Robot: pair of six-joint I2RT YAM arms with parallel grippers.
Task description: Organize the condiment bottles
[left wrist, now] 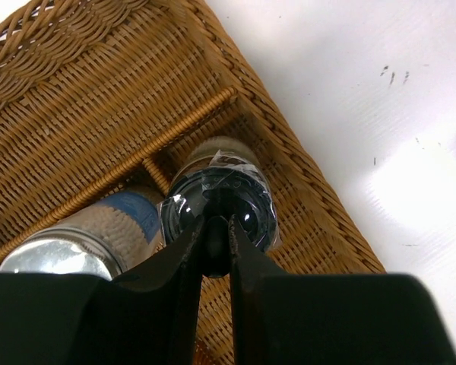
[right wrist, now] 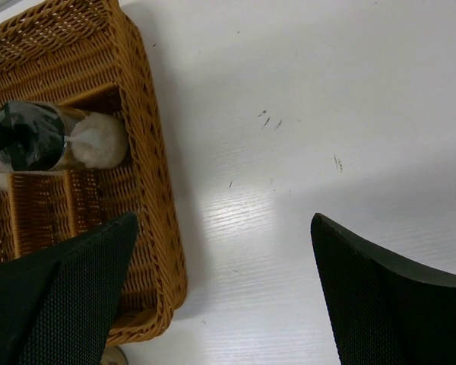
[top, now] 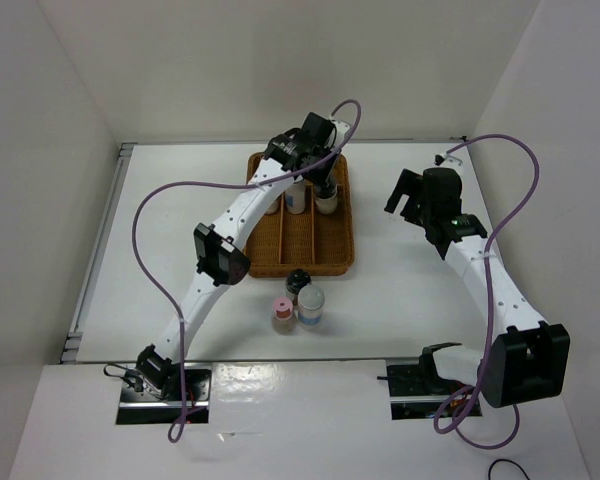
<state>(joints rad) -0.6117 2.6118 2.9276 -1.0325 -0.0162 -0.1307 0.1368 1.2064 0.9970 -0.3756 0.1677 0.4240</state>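
The left arm (top: 230,225) stretches from its base up and across the basket (top: 300,268), elbow hanging off the basket's near left corner. Its wrist tips steeply down over the far right end, and the left gripper (left wrist: 218,224) has its fingers pinched almost together. The right arm (top: 490,280) bends in from the right. The right gripper (right wrist: 222,224) hangs just right of the basket, jaws spread wide.

bright even light, soft shadows; glare patch on the white table (left wrist: 410,182); wrist views blur up close.
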